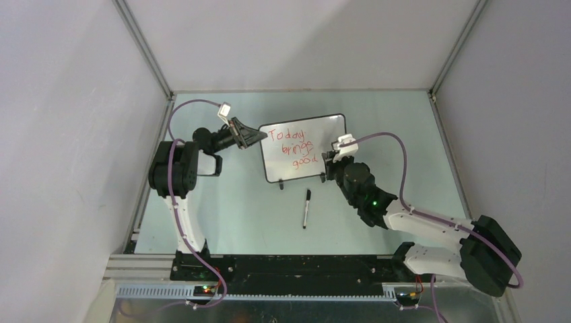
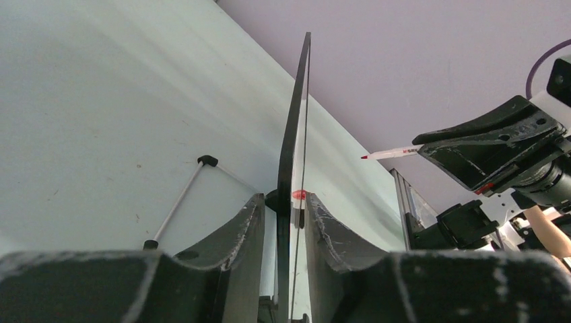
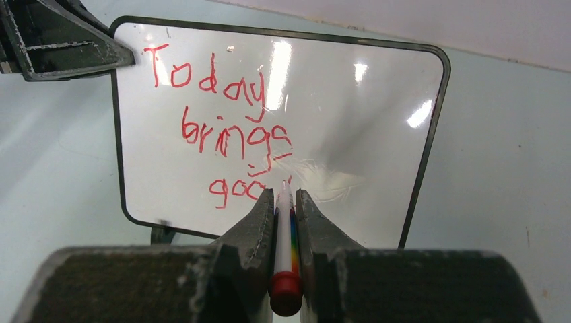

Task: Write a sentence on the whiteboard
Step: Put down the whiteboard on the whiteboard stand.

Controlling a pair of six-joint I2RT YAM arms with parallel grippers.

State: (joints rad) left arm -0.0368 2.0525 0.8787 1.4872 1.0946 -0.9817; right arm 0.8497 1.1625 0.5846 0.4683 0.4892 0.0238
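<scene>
the sentence [image 3: 236, 138] on the whiteboard [image 1: 323, 145], propped upright in the middle of the table [image 1: 229, 202], reads "today brings good": three words done, an ending likely still to write. nearer, the right gripper [image 3: 286, 202] is clamped on a red marker [image 3: 284, 242], its tip off the face. beyond, the left gripper [image 2: 284, 198] straddles the board's left edge, fingers slightly parted.

The table [image 1: 229, 215] is a flat, pale mint-green matte surface, closed in at the left, far and right sides by plain grey wall panels [image 1: 289, 40]. Near its middle a small rectangular whiteboard [image 1: 326, 134] with a glossy white face and a thin black rounded-corner frame stands on two small black feet [image 1: 281, 183]. A slim black pen [image 1: 306, 207] lies flat on the bare surface just in front of the board, between the two feet and apart from them, pointing roughly toward it.
</scene>
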